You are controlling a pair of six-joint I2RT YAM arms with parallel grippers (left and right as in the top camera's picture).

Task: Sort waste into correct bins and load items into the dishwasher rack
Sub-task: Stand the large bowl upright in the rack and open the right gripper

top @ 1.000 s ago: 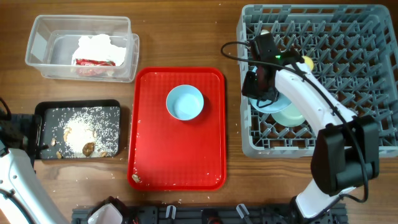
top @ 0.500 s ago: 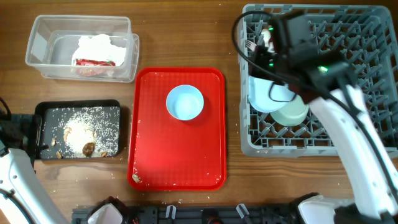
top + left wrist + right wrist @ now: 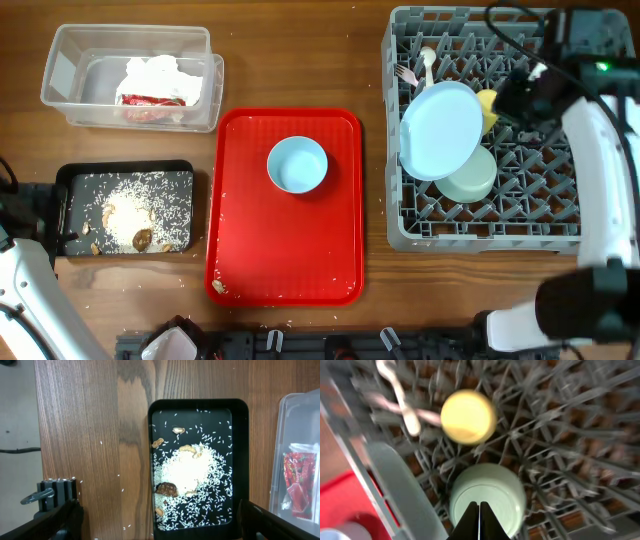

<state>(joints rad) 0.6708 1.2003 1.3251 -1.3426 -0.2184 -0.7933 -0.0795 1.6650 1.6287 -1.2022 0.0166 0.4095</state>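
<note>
The grey dishwasher rack (image 3: 560,215) holds the large light blue plate (image 3: 440,130) leaning on edge at its left side, the mint green bowl (image 3: 472,182), the yellow cup (image 3: 489,103) and the white fork and spoon (image 3: 420,65). My right gripper (image 3: 480,512) is shut and empty above the mint bowl (image 3: 490,492), with the yellow cup (image 3: 468,416) beyond it. The small light blue bowl (image 3: 297,165) sits on the red serving tray (image 3: 285,250). The clear tub (image 3: 70,75) holds the napkin (image 3: 160,72) and red wrapper (image 3: 148,106). My left gripper (image 3: 159,527) is open over the black tray (image 3: 240,460) of rice crumbs (image 3: 192,470).
A brown crumb (image 3: 217,287) lies at the red tray's front left corner. Loose rice grains dot the wood in front of the black tray (image 3: 102,442). A black fixture runs along the table's front edge (image 3: 330,345).
My right gripper has let go of the large plate and swung up and right across the rack. The plate now leans in the rack's left side. The left arm is still.
</note>
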